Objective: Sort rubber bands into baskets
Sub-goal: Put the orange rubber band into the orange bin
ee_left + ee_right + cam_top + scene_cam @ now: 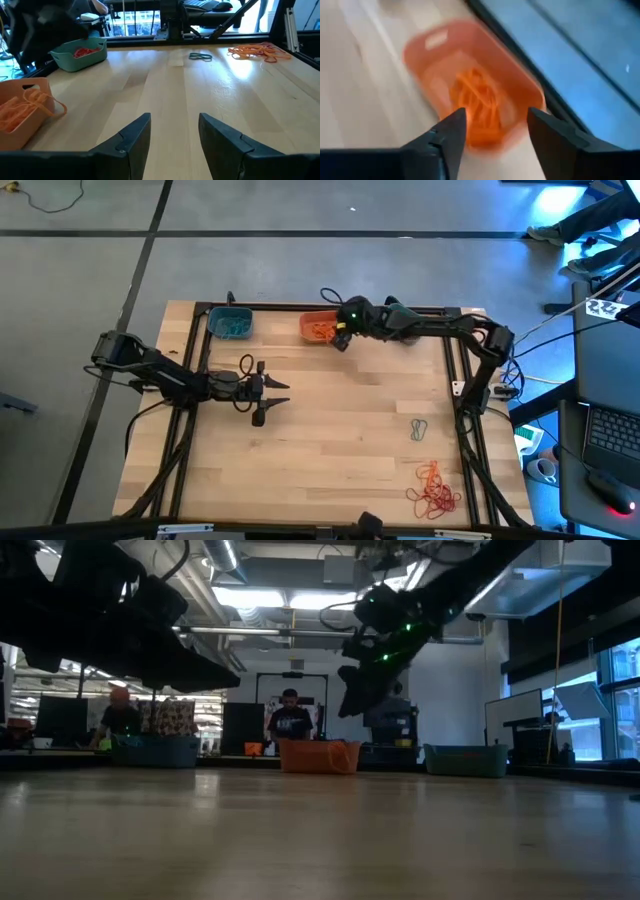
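Observation:
An orange basket (318, 327) holding orange rubber bands (477, 102) stands at the table's far edge. My right gripper (495, 131) hangs open just above it (358, 692), with nothing between its fingers. A teal basket (231, 323) stands to the left of the orange one. Another teal basket (80, 52), with red bands in it, stands to the right of the orange one. In the high view my right arm covers this second teal basket. My left gripper (278, 394) stands open over the table's left middle, holding nothing. Loose orange and red bands (435, 490) and grey-teal bands (418, 430) lie near the right front corner.
A black frame (452, 360) runs around the tabletop's left, far and right sides. Bare wood lies between my left gripper and the loose bands. People (290, 720) and shelves show in the room beyond the far edge.

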